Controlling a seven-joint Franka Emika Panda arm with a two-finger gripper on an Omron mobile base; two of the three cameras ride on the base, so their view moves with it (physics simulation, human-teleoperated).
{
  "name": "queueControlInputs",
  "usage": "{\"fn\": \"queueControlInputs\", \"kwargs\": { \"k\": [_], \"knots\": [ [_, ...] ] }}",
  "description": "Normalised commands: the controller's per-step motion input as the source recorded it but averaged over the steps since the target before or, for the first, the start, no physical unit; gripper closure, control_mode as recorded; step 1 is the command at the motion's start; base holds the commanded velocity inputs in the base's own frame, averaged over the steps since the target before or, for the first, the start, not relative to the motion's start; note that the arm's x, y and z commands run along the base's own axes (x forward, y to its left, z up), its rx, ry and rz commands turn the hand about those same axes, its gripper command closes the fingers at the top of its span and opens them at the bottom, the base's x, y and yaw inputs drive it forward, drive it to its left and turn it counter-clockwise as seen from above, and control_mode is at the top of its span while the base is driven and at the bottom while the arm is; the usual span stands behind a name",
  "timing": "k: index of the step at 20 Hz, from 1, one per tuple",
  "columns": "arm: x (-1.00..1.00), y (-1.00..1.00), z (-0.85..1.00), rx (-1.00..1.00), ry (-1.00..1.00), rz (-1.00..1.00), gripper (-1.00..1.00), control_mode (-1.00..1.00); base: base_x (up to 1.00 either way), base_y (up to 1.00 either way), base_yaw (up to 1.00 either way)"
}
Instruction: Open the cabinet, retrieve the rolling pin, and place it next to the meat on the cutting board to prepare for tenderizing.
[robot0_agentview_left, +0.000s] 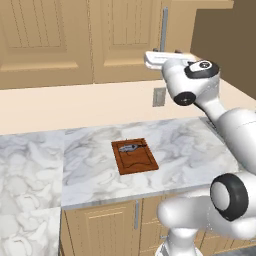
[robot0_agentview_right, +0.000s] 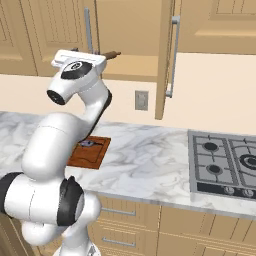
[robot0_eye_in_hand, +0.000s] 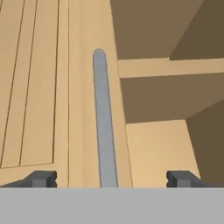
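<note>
Cabinet (robot0_agentview_right: 165, 55) right door stands open; the end effector (robot0_eye_in_hand: 109, 178), fingers apart and empty, faces the left door's handle (robot0_eye_in_hand: 104, 118). Next, I judge: grasp that handle to open the left door.

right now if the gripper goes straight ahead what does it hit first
Most likely the silver handle of the shut left door: it lies midway between the open gripper's fingertips. Depth is unclear; a slight drift right leads into the open cabinet.

Kitchen: stove (robot0_agentview_right: 225, 162), marble counter (robot0_agentview_left: 90, 165), cabinets.
</note>
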Motion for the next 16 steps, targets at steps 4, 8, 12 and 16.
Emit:
{"fn": "queueControlInputs", "kwargs": {
  "k": [4,8,12,16],
  "knots": [
    [0.55,0.08,0.00,0.01,-0.01,0.08,-1.00,-1.00,0.00,0.00,0.00],
    [0.57,0.08,0.00,0.00,0.00,0.00,-1.00,-1.00,0.00,0.00,0.00],
    [0.35,0.10,0.00,0.00,0.00,0.00,-1.00,-1.00,0.00,0.00,0.00],
    [0.19,0.09,0.00,-0.01,0.00,0.00,1.00,-1.00,0.00,0.00,0.00]
  ]
}}
